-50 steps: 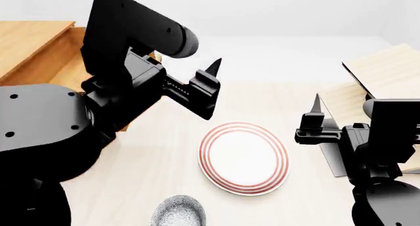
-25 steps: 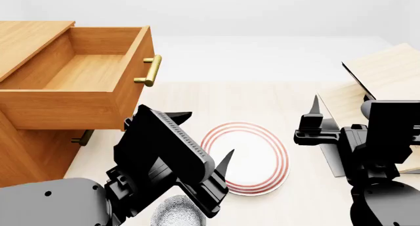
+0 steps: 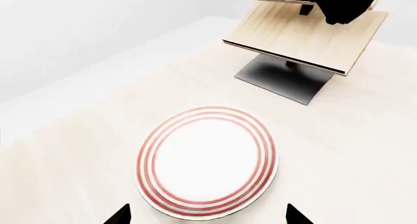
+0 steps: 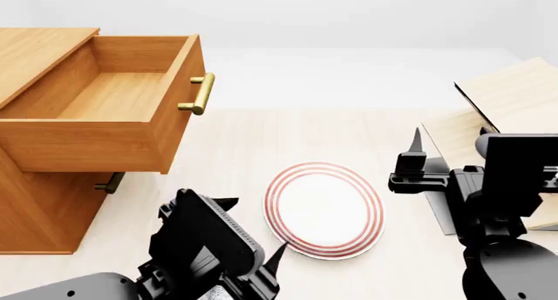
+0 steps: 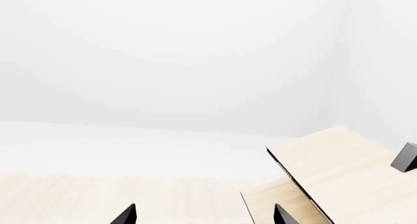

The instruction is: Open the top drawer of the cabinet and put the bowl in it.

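though half hidden, bowl (image 4: 212, 295) under left claw (image 4: 253, 261)

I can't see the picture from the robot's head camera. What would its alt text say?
An orange-brown cabinet stands with its top drawer pulled open and empty. A red-ringed white plate lies on the pale table between two black grippers, the left gripper low near it.

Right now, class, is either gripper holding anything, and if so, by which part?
Nothing is held. The left gripper is open above the bowl, and the right gripper is open over bare table.
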Available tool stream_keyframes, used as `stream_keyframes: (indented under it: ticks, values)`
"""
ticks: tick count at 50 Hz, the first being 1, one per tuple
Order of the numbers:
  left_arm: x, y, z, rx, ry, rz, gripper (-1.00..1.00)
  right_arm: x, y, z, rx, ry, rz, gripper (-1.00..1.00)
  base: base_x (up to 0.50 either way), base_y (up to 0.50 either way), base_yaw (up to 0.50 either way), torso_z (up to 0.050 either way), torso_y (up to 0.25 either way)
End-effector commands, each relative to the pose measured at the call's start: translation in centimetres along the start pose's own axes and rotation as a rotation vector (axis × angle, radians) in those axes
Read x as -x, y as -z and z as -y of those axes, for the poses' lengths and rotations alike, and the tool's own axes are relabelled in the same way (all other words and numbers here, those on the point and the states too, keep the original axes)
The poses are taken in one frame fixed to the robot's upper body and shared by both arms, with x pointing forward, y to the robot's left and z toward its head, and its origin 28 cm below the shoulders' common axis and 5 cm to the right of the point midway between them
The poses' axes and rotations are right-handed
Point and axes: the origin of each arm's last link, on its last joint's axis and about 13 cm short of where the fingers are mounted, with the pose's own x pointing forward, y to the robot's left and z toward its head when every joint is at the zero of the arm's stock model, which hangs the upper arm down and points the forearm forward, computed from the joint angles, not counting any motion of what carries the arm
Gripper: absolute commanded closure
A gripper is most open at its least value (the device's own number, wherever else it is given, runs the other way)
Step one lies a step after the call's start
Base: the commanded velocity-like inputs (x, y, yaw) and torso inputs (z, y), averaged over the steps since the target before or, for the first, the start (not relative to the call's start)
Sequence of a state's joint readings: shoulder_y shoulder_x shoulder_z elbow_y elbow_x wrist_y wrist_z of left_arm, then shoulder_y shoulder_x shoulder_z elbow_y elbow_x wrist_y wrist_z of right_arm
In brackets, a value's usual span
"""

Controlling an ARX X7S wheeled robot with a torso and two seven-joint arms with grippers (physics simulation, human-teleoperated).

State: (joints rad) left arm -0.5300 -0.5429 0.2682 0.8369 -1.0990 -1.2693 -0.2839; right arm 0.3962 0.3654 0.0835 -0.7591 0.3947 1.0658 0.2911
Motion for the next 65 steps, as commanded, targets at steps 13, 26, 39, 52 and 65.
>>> stream_keyframes:
  ticks: [13, 26, 39, 52, 65]
  values:
    - [0.6, 3.9, -1.2, 0.111, -0.074, -0.124, -1.0, -0.2, 0.5, -0.1, 0.001, 0.002, -0.013, -1.0, 0.0, 0.0, 0.0, 0.0, 0.0]
    - [1.2, 5.2, -1.6, 0.154, -0.101, -0.168, -1.0, -0.2, 0.7, -0.2, 0.005, 0.0, -0.016, -1.0, 0.0, 0.0, 0.0, 0.0, 0.0]
    - [1.3, 5.7, -1.9, 0.157, -0.125, -0.198, -1.0, -0.3, 0.8, -0.2, 0.005, 0.002, -0.02, -1.0, 0.0, 0.0, 0.0, 0.0, 0.0]
    - [1.5, 5.7, -2.3, 0.168, -0.145, -0.232, -1.0, -0.4, 0.8, -0.3, 0.005, -0.006, -0.022, -1.0, 0.0, 0.0, 0.0, 0.0, 0.0]
    - [1.0, 6.1, -2.8, 0.191, -0.165, -0.267, -1.0, -0.5, 0.8, -0.4, 0.005, -0.007, -0.023, -1.0, 0.0, 0.0, 0.0, 0.0, 0.0]
